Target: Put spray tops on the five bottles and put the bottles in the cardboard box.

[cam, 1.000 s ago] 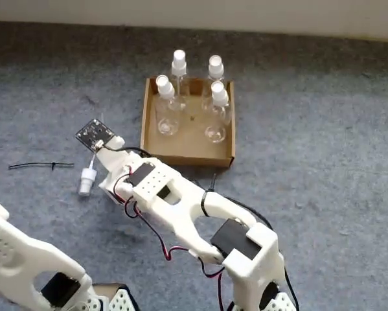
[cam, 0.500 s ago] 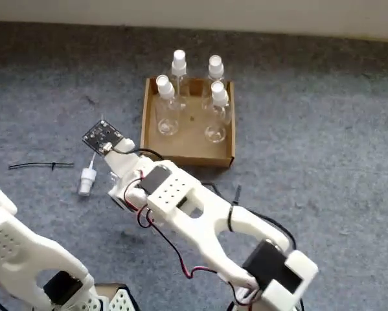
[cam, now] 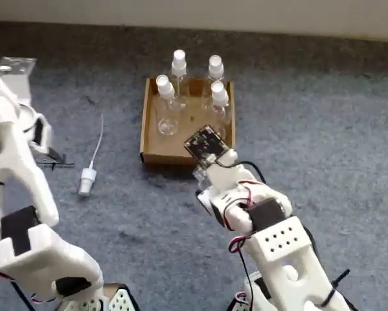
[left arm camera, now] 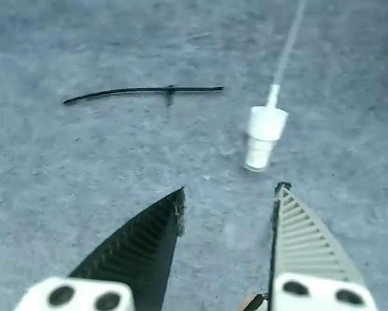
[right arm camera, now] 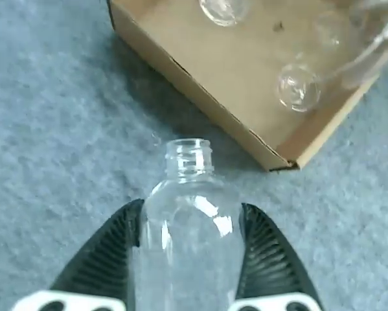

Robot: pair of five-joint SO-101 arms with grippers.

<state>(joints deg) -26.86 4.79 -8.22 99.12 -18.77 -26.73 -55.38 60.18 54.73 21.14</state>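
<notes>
A grey, carpet-like covering is lying over the table [cam: 323,129], and a pale strip of wall is running along its far edge in the high view.

The shallow brown cardboard box [cam: 156,153] is sitting open near the middle of the table. Four clear plastic bottles with white spray tops [cam: 168,110] are standing upright inside it in two rows.

A fifth clear plastic bottle with a bare threaded neck [right arm camera: 188,194] is sitting between the black ribbed fingers of the right hand [right arm camera: 190,217], which is gripping its body on both sides. This bottle is held up outside the box, near its front corner, neck towards the cardboard wall.

A loose white spray top with a thin dip tube [cam: 85,180] is lying on the table to the side of the box, well apart from the held bottle.

The left wrist view is showing this spray top [left arm camera: 265,137] just beyond the left hand [left arm camera: 230,192], whose fingers are spread wide with nothing between them. It is also showing the whole thin black cable tie [left arm camera: 142,92] beside the top. The right wrist view is showing the round bottle bases through the clear plastic on the box floor [right arm camera: 242,65].
</notes>
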